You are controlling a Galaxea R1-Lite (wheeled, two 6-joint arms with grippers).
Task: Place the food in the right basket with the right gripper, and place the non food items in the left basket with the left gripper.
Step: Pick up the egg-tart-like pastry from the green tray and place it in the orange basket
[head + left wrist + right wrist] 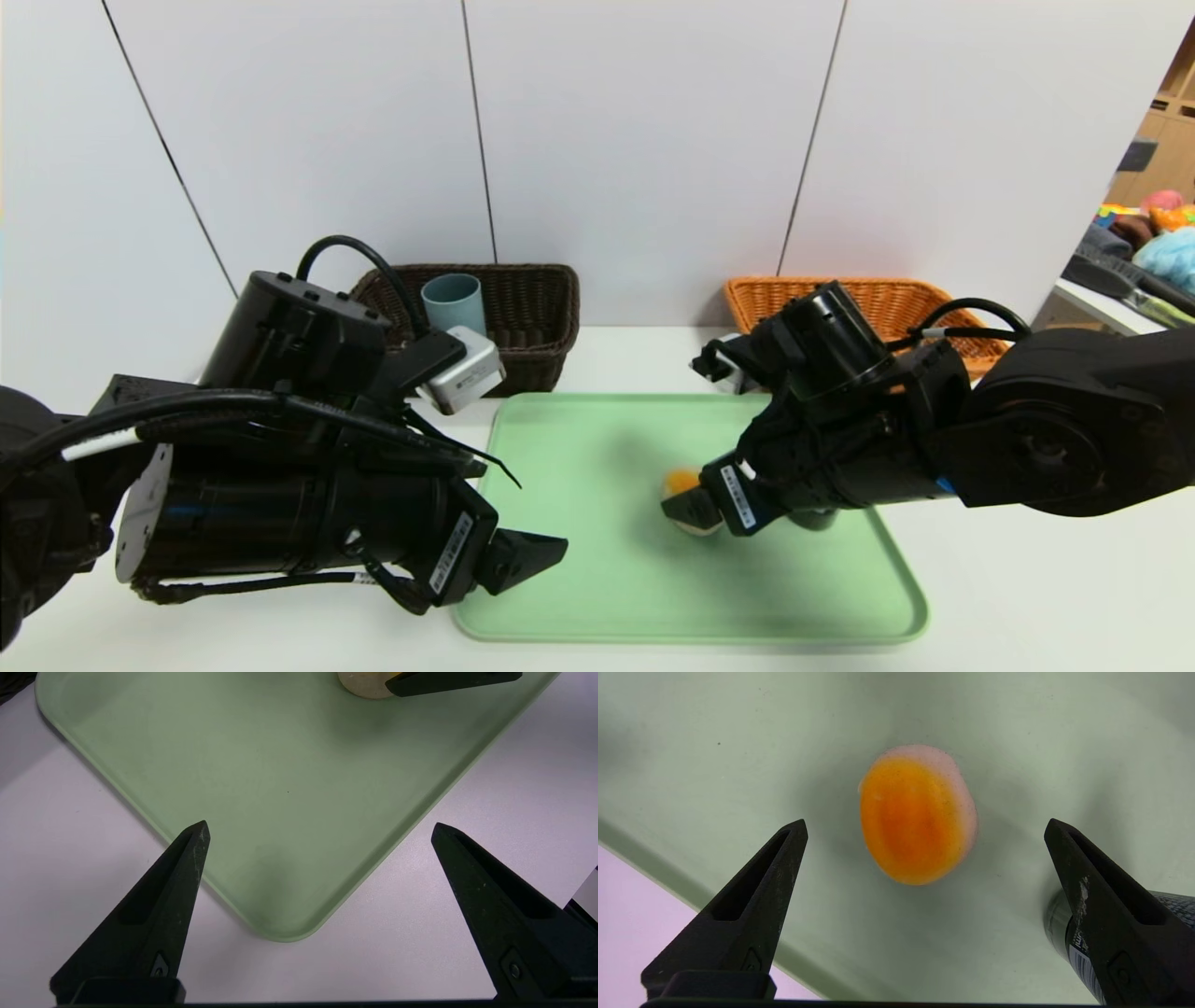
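An orange, peach-like fruit [681,482] [915,816] lies on the green tray [579,485]. My right gripper [695,511] [925,822] hovers just above it, open, one finger on each side and touching nothing. A dark cylindrical bottle [1057,926] lies on the tray beside one right finger, mostly hidden under the arm in the head view. My left gripper [532,558] [320,825] is open and empty over the tray's near-left corner [280,933]. The dark brown left basket [532,308] holds a blue-grey cup [453,301]. The orange right basket [878,297] stands behind the right arm.
Both baskets stand at the back of the white table against the wall. The right gripper's finger [448,679] and the fruit's pale edge [362,686] show far off in the left wrist view. Bare tray surface lies between the two grippers.
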